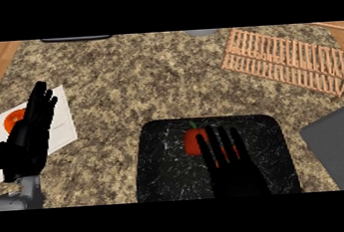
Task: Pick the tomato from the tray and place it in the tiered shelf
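A red tomato (193, 139) with a green stem lies on the black tray (163, 163) near the front of the counter. My right hand (233, 169) is over the tray with straight fingers reaching onto the tomato's right side, partly covering it; nothing is held. The wooden slatted tiered shelf (289, 61) stands at the back right. My left hand (30, 136) rests open at the left edge, fingers up.
A white board (61, 127) with an orange-red item (14, 119) lies under the left hand. A grey box (339, 145) sits at the right edge. Speckled stone counter (143, 80) spreads between tray and shelf.
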Motion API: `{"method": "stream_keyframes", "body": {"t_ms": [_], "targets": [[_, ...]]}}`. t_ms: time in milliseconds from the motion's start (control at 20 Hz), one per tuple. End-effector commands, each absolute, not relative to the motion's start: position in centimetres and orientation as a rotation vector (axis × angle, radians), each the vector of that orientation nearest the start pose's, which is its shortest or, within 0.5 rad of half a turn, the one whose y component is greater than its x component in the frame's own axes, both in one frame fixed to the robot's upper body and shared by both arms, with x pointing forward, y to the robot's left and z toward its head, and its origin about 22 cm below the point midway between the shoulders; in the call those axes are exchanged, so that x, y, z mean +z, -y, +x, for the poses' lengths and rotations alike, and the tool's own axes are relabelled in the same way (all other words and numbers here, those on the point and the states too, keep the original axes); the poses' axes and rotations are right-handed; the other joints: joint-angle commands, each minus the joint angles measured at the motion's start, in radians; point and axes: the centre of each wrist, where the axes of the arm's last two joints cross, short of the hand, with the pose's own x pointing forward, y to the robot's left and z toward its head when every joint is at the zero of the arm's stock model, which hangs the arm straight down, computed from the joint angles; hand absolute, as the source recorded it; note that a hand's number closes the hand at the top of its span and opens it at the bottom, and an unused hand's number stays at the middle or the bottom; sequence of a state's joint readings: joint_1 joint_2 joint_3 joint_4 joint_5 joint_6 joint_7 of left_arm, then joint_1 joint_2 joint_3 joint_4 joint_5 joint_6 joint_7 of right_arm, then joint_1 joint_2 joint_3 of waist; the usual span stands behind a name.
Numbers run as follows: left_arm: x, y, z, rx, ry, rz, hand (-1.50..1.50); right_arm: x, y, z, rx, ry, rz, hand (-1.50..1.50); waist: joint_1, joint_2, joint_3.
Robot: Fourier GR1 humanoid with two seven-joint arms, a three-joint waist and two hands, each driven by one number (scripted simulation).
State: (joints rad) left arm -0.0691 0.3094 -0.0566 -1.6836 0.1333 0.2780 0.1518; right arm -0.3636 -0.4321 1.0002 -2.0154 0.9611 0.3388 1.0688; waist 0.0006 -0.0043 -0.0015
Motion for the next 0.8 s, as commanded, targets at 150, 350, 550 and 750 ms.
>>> {"method": "stream_keyframes", "body": {"t_ms": [150, 350, 550, 750], "targets": [[7.0, -26.6, 25.8, 0.026, 1.600, 0.249, 0.00, 10.5, 8.3, 17.0, 1.423, 1.112, -1.168, -1.50, 0.000, 0.003, 0.001], [5.7, -26.6, 26.5, 0.041, 1.595, 0.239, 0.00, 8.6, 9.9, 16.8, 1.419, 1.097, -1.150, -1.50, -0.004, 0.004, 0.001], [5.9, -26.8, 25.7, 0.050, 1.603, 0.227, 0.00, 7.2, 9.7, 18.0, 1.460, 1.037, -1.145, -1.50, 0.000, 0.004, 0.001], [4.9, -25.4, 25.0, 0.029, 1.604, 0.247, 0.00, 7.4, 10.7, 18.7, 1.439, 1.067, -1.156, -1.50, 0.000, 0.004, 0.002]]}}
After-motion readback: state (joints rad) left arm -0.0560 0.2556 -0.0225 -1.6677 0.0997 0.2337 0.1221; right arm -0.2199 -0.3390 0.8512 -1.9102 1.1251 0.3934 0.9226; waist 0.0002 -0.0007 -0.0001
